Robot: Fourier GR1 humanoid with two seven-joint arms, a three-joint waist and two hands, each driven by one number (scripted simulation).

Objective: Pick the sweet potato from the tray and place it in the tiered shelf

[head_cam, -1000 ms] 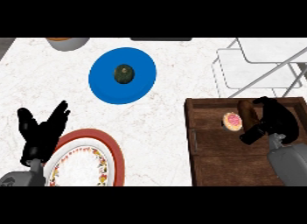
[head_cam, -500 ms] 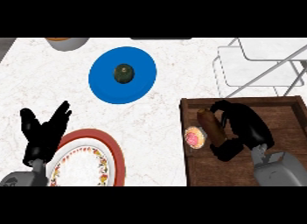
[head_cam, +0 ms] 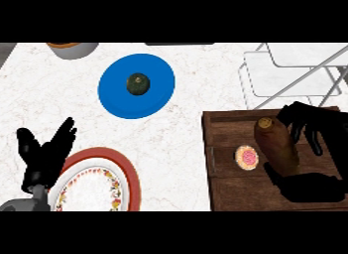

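A long brown sweet potato (head_cam: pixel 276 145) is held in my right hand above the dark wooden tray (head_cam: pixel 231 191) at the right. My right hand (head_cam: pixel 324 133) is over the tray, right of the potato. Its fingers curl over the potato's far end and its thumb (head_cam: pixel 302 185) wraps under the near end. The white wire tiered shelf (head_cam: pixel 293 74) stands behind the tray, at the upper right. My left hand (head_cam: pixel 44 151) rests open at the lower left, fingers up, beside a red-rimmed plate.
A small pink round pastry (head_cam: pixel 246 157) sits on the tray left of the potato. A blue plate (head_cam: pixel 118 96) holding a dark green fruit (head_cam: pixel 138 84) is mid-counter. A red-rimmed patterned plate (head_cam: pixel 96 184) lies at the lower left. A bowl (head_cam: pixel 72 49) shows at the top edge, on the left.
My right hand swung from the tray's right side over its middle, partly covering the potato. It now sits to the right with fingers and thumb curled round the uncovered potato. The left hand stayed put.
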